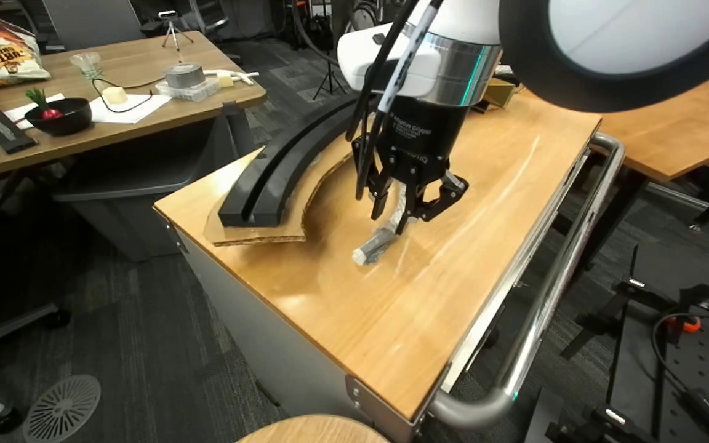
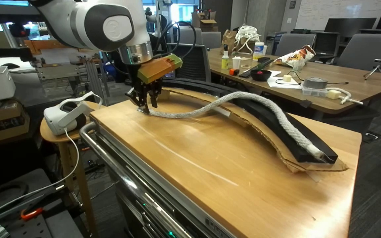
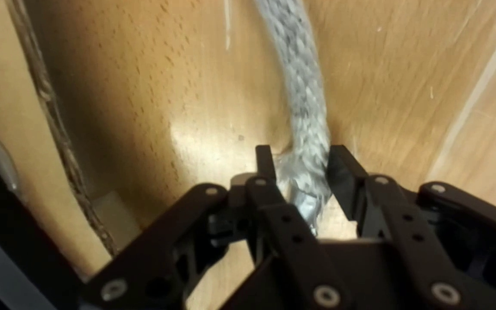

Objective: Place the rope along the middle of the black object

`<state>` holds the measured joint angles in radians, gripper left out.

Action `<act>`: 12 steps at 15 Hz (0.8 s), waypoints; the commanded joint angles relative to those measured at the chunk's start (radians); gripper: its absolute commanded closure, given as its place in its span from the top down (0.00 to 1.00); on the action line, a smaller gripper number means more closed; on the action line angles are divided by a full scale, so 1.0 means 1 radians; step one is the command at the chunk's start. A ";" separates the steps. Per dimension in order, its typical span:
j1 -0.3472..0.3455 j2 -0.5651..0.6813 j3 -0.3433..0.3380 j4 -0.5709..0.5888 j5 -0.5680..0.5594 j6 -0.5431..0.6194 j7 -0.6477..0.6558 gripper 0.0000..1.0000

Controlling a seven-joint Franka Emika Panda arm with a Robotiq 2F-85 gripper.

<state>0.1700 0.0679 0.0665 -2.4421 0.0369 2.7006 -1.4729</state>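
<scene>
The light-grey rope curves over the wooden cart top in an exterior view. Its far stretch lies over the black object, with that end at the arc's near tip. The black object, a curved track with a channel, also shows in an exterior view and at the left of the wrist view. My gripper is low over the cart top, its fingers on either side of the rope near its taped end. In the wrist view the gripper has a gap wider than the rope, which lies against the right finger.
A cardboard sheet lies under the arc, its torn edge towards my gripper. A chrome rail runs along the cart's side. A stool with a white headset stands beside the cart. A table with a bowl and other items stands beyond.
</scene>
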 commanded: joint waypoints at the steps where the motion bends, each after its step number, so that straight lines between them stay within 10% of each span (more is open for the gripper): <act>1: -0.032 0.029 0.037 0.034 0.000 0.000 0.011 0.13; 3: -0.041 0.034 0.046 0.039 0.007 -0.008 0.005 0.00; 12: -0.060 -0.041 0.055 -0.001 -0.032 -0.004 -0.006 0.02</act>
<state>0.1274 0.0894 0.1069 -2.4215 0.0398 2.6983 -1.4740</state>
